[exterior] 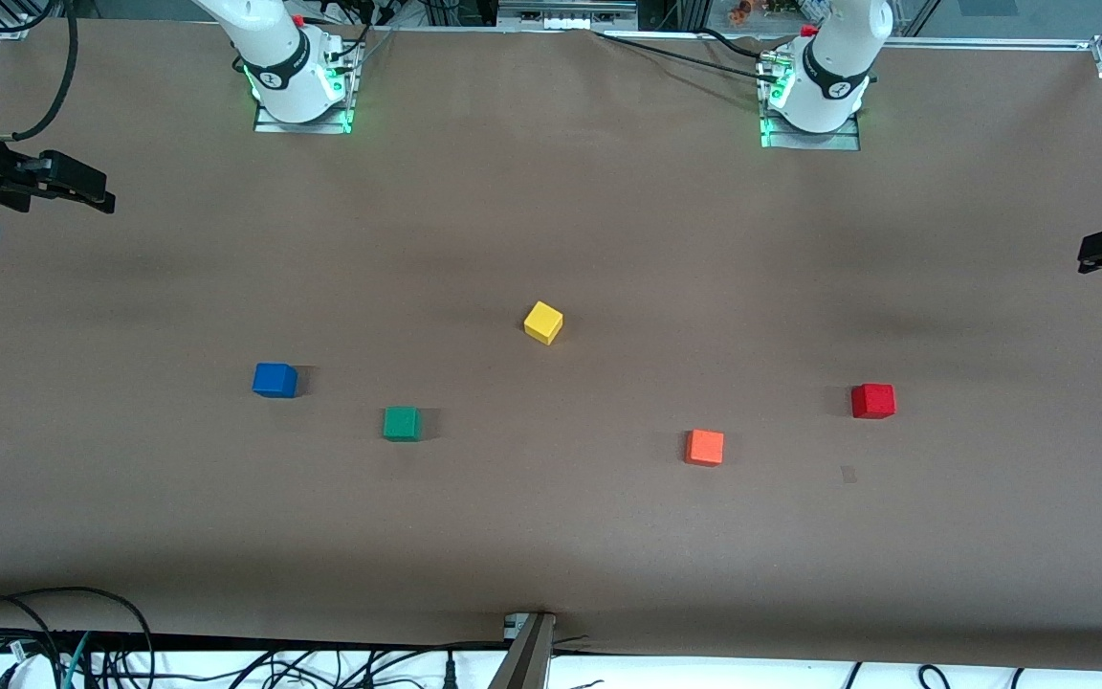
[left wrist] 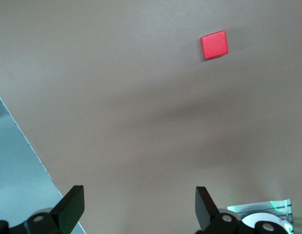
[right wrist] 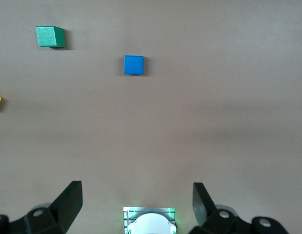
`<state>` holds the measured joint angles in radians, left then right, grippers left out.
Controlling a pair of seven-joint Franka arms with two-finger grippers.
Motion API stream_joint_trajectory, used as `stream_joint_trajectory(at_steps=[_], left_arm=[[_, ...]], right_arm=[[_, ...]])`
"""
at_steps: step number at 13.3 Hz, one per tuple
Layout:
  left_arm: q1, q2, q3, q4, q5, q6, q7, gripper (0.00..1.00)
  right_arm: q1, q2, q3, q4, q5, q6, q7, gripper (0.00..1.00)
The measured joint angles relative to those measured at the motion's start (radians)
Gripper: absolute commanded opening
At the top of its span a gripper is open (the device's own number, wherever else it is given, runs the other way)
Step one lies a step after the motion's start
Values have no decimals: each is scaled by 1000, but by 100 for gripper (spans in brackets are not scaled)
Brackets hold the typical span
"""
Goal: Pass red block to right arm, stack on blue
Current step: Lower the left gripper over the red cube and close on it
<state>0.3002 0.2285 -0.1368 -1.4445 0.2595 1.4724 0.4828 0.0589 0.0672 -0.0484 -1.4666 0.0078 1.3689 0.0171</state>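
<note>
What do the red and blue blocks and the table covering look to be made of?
Red block and blue block: probably painted wood or hard plastic; flat even colour, crisp edges, matte, no glare. Table covering: looks like brown paper or thin matte sheeting; uniform, dull, with faint ripples near its edge.

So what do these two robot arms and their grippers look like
Both arms are white with black joint rings, on metal base plates glowing green, black cables trailing off. The left gripper and right gripper are black, with dark wedge-shaped jaws.

Brown paper-covered table [exterior: 551, 191], black cables [exterior: 82, 660] along its near edge.
</note>
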Motion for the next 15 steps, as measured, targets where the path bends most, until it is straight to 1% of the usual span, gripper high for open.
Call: stream_joint_trajectory(at_steps=[3, 5, 7, 10, 15], left_arm=[[94, 8, 4, -9, -83, 49, 207, 100], [162, 44, 6, -23, -157, 88, 356, 100], [221, 110, 7, -27, -272, 125, 536, 100], [291, 208, 7, -27, -433, 144, 736, 100], [353, 359, 7, -22, -607, 151, 999, 100]], right_arm=[[0, 0, 0, 0, 0, 0, 0, 100], [0, 0, 0, 0, 0, 0, 0, 100], [0, 0, 0, 0, 0, 0, 0, 100], [0, 0, 0, 0, 0, 0, 0, 100], [0, 0, 0, 0, 0, 0, 0, 100]])
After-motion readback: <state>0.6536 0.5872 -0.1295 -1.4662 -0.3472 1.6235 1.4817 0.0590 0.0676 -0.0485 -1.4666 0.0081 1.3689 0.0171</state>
